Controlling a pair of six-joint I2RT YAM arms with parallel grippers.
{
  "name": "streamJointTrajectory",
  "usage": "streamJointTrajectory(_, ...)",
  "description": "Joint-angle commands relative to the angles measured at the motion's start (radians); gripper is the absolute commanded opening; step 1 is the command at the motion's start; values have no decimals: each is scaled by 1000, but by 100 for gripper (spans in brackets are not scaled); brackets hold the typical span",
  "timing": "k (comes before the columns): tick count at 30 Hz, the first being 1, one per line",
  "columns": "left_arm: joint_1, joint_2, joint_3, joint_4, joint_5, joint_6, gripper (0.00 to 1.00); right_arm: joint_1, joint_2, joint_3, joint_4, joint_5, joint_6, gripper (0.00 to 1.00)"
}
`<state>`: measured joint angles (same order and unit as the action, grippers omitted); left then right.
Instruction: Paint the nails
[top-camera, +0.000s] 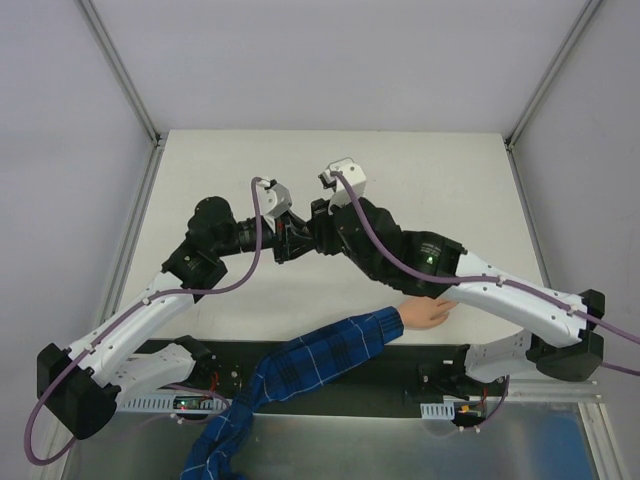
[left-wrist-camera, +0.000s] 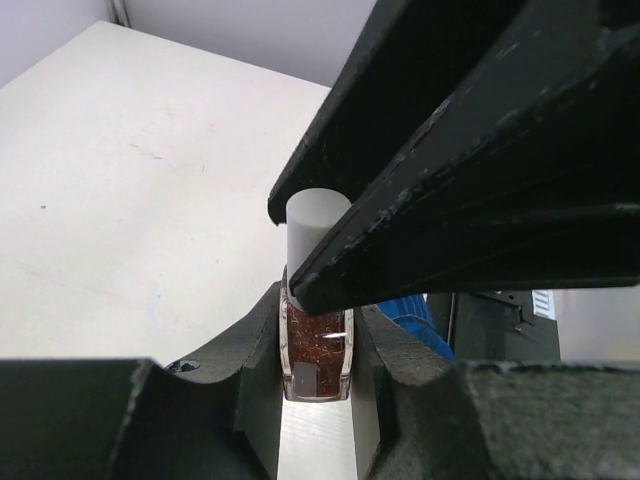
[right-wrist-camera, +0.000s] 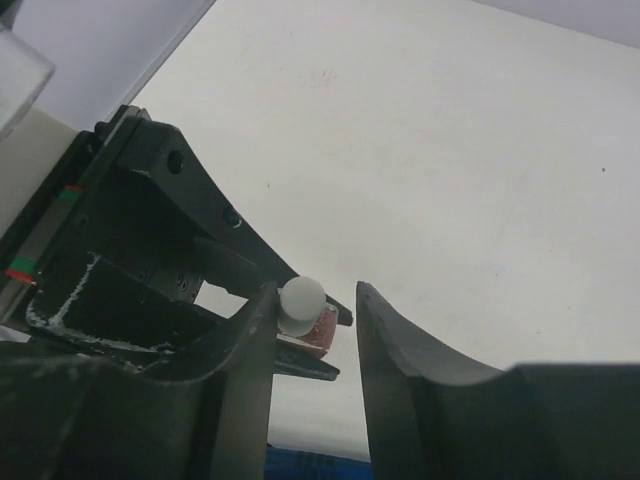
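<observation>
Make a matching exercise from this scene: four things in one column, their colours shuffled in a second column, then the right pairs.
Things:
1. bottle
2. cap
3. sleeve
4. hand

Colours:
A. pale peach
B. white
C. dark reddish
D. blue-and-white plaid

Pairs: 1-C, 2-B, 3-D, 4-A

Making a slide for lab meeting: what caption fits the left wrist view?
Left gripper clamps a reddish polish bottle while the right gripper's dark fingers straddle its white cap.
</observation>
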<state>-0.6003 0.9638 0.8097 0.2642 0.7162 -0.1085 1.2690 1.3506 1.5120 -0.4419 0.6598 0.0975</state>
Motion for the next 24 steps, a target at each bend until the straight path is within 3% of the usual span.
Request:
streamJointTrajectory(1, 13, 39, 62, 44, 118, 9, 0, -141, -97, 50, -127, -265, -120, 41)
streamJointTrajectory(3, 13, 53, 77, 32, 161, 9, 0, -247, -131, 37, -120, -504, -157, 46)
streamJointTrajectory(4, 13, 61, 82, 29, 176, 9, 0, -282, -137, 27, -113, -710, -174, 48)
streamJointTrajectory(7, 13, 75, 86, 74, 282, -28, 0, -375, -154, 22, -101, -984, -231, 55)
streamJointTrajectory(10, 13, 98, 75, 162, 400, -120, 0, -414, -157, 16, -74, -1112, -251, 65)
streamJointTrajectory(15, 13, 127, 66, 280, 485, -212, 0, -457, -142, 20, -55, -1189, -254, 66)
streamJointTrajectory(24, 13, 127, 65, 300, 488, -226, 0, -461, -108, -6, 3, -1296, -228, 48)
